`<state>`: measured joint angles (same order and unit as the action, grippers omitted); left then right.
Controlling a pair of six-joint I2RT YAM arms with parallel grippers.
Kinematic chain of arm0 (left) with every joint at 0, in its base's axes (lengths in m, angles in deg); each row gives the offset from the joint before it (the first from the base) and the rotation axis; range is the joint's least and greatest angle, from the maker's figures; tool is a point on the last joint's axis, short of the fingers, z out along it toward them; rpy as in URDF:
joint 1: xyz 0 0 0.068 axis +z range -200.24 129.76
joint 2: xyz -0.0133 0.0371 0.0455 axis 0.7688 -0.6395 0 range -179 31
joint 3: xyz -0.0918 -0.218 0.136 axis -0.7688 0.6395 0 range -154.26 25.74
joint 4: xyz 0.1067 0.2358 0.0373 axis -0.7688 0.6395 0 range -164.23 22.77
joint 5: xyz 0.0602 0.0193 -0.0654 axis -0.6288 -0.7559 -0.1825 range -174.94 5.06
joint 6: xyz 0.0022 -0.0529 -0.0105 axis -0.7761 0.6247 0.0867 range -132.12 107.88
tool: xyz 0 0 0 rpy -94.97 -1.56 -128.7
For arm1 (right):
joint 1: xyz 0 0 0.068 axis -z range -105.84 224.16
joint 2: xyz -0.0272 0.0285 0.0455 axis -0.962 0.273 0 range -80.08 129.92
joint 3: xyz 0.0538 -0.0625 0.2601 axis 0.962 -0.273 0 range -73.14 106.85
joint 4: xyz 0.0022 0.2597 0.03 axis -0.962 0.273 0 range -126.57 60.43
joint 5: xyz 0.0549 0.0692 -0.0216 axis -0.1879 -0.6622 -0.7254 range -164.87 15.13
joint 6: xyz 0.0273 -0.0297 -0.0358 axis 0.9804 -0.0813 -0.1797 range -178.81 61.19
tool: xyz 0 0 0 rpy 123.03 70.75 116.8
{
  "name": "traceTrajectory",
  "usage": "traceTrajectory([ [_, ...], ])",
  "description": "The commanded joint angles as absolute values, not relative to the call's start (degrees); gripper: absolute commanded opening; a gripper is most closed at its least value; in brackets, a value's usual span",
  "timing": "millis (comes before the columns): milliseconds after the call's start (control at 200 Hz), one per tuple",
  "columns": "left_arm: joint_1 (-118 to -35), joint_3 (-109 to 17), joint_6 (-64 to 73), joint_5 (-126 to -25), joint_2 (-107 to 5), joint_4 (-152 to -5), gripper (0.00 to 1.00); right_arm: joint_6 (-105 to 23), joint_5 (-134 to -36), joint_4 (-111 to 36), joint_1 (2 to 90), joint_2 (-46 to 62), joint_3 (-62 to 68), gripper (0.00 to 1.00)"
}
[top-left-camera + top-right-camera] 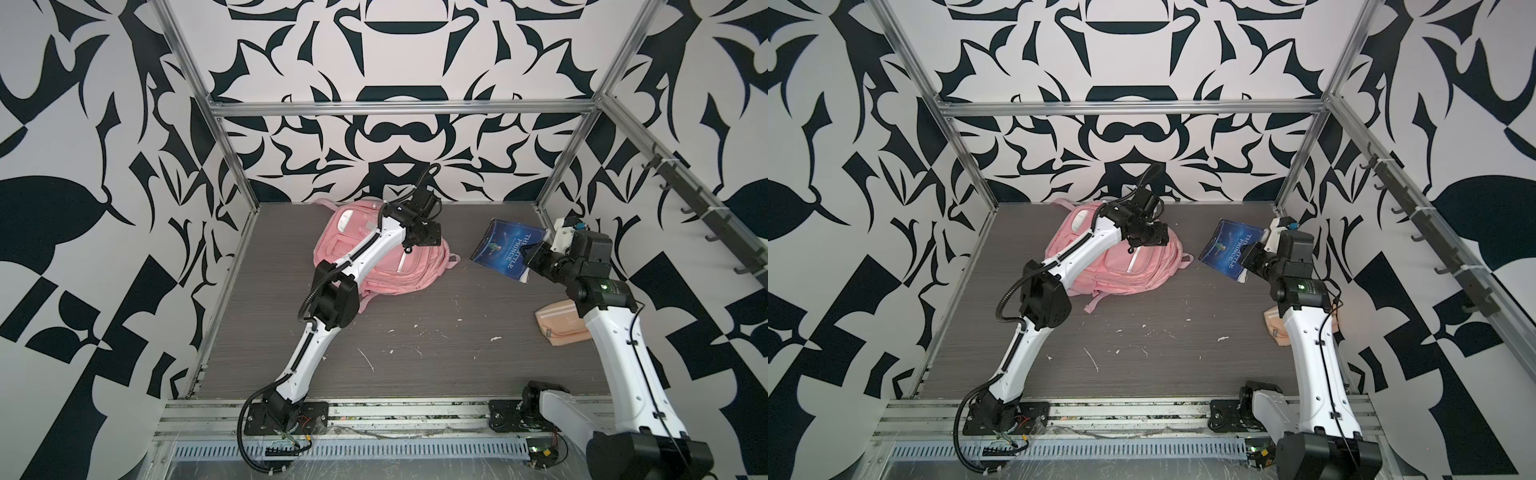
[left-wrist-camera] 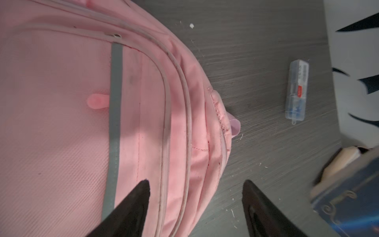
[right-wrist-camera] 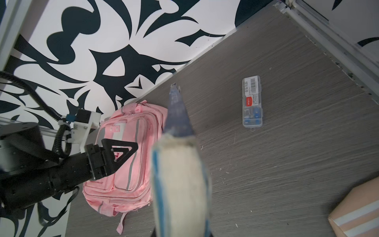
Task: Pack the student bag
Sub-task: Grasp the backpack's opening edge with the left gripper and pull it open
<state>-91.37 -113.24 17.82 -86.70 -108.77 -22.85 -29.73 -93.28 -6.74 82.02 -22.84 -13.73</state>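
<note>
Two grippers in view. Left gripper (image 2: 196, 182) hangs over the student bag (image 1: 374, 266), jaws spread wide and gripping nothing. In the left wrist view one finger (image 2: 141, 197) sits above the bag's front panel beside the grey reflective strip (image 2: 114, 123). The other finger sits over bare table (image 1: 415, 345), just past the bag's rounded edge. Contact with the fabric: cannot tell.

Bag lies front pockets up on the far left-centre of the table, one end close to the back wall. Its top loop (image 1: 454, 259) points right.

Right gripper (image 1: 530, 253) is clamped on the edge of a blue book (image 1: 505, 245), which is held tilted above the table, right of the bag and apart from it.

Edges and room:
- A strip of bare table separates the bag's loop from the book.
- A clear plastic case (image 3: 252, 101) lies flat on the far part of the table, between the bag and the right-hand frame rail, touching neither.
- A beige pouch (image 1: 557, 324) lies by the right arm, partly hidden by it.
- The near half of the table, from the bag to the arm bases, is bare apart from white flecks.
- The left frame rail runs near the bag's side, not touching.
</note>
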Motion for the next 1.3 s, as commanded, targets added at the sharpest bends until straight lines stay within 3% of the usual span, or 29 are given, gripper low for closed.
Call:
traceTrajectory([
  [0,-91.9,-114.9,14.1,-92.5,-112.1,-18.1,0.71,-31.7,-92.1,-7.1,82.0,-25.8,-10.6,0.0],
  [180,-91.9,-105.5,12.9,-94.5,-108.6,-27.9,0.62,-32.2,-92.1,-4.3,82.0,-27.4,-11.4,0.0],
  [300,-92.1,-108.4,12.2,-95.4,-111.1,-25.4,0.59,-31.6,-92.1,-3.5,82.0,-28.2,-12.4,0.0],
  [440,-92.9,-108.5,10.7,-99.2,-112.9,-24.4,0.49,-31.1,-91.6,-4.1,82.0,-28.7,-13.5,0.0],
  [750,-93.2,-105.2,11.4,-101.3,-112.7,-25.9,0.0,-31.3,-92.4,-5.3,82.0,-25.4,-12.7,0.0],
  [1295,-87.3,-103.3,12.4,-83.6,-94.2,-20.4,0.0,-32.9,-98.3,-9.6,82.0,-26.7,-17.7,0.0],
])
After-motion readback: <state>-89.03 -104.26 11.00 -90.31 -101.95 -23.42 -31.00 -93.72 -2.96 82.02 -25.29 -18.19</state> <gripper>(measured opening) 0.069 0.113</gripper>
